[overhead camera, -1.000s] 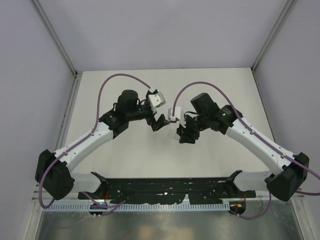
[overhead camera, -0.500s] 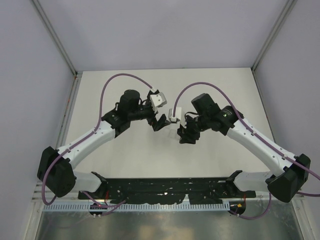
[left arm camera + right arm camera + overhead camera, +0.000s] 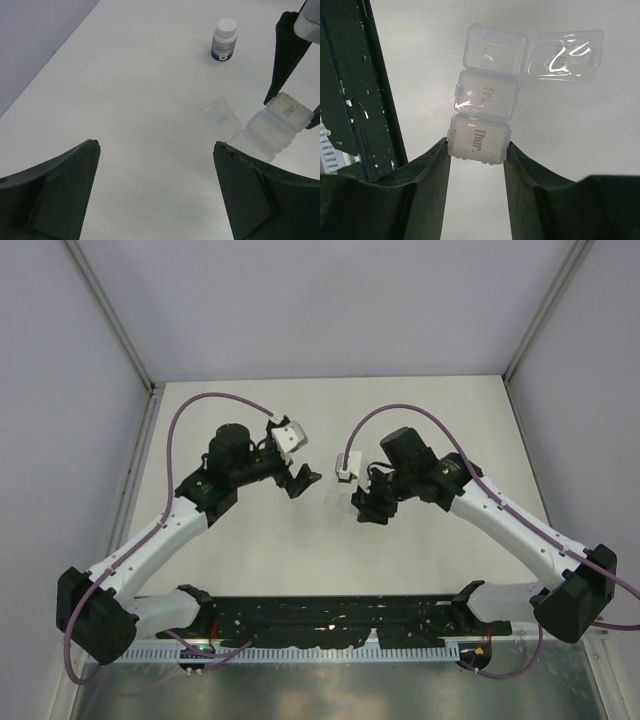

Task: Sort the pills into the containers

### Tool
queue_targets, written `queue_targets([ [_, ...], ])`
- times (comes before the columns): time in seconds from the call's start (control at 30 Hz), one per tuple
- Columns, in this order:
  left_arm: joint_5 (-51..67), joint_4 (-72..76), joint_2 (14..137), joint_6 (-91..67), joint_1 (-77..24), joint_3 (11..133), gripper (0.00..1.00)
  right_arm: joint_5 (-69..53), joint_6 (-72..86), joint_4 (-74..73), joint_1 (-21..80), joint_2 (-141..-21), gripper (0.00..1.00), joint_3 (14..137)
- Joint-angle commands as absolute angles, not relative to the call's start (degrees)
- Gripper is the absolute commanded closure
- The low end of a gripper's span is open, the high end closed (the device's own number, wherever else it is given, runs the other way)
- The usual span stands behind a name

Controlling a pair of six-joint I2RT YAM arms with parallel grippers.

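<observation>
- Change: the left fingers [image 3: 300, 480], which a second ago hung close beside the right fingers [image 3: 366, 510] over the middle of the worktop [image 3: 330, 560], have drawn back toward the left edge. The right arm has hardly stirred.
- Left fingers: spread wide, with nothing between them.
- Right fingers: clenched on the pill organiser [image 3: 487, 95], pinching its "Thur." cell from both sides.
- Meaning, as I judge it: one arm alone now steadies the organiser. Its open cell is unobstructed, and the left arm is free to go for the bottle [image 3: 225, 41]. Sorting looks barely under way.
- Place: the organiser is near the middle of the worktop. Whether it is raised a little I cannot tell.
- Axis: three cells show in a row, and the long axis runs roughly along the near edge. The gripped "Thur." end is toward the right edge and "Fri." is in the middle. The open cell points toward the left edge, with its lid [image 3: 565, 50] flapped out toward the far edge.
- Bottle: upright with its white cap on, well apart from the organiser. The overhead view hides it, so its place against the edges is unclear.
- Pills: none can be made out in any view.
</observation>
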State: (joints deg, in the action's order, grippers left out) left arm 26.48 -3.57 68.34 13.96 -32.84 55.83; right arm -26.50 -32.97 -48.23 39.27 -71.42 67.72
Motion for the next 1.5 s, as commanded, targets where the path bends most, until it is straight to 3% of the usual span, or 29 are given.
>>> queue_targets([
  [0.0, 26.89, -3.25, 62.33, 14.68, -29.19, 52.57, 0.0, -22.51, -29.45, -42.46, 39.03, -73.74, 0.93, 66.8],
  [0.23, 27.6, -5.17, 53.18, 15.12, -24.26, 46.32, 0.0, -20.3, -28.47, -35.87, 38.85, -79.62, 0.92, 64.95],
  [0.9, 29.79, -6.95, 49.13, 14.68, -23.91, 43.51, 0.01, -21.45, -31.99, -26.28, 34.37, -98.17, 0.9, 63.55],
  [1.3, 32.08, -6.85, 49.4, 13.54, -23.91, 43.94, 0.0, -20.3, -31.29, -30.85, 33.84, -103.27, 0.76, 66.27],
  [1.47, 33.31, -7.12, 49.13, 13.27, -23.91, 43.68, 0.01, -19.87, -30.85, -32.34, 33.84, -104.85, 0.62, 67.24],
])
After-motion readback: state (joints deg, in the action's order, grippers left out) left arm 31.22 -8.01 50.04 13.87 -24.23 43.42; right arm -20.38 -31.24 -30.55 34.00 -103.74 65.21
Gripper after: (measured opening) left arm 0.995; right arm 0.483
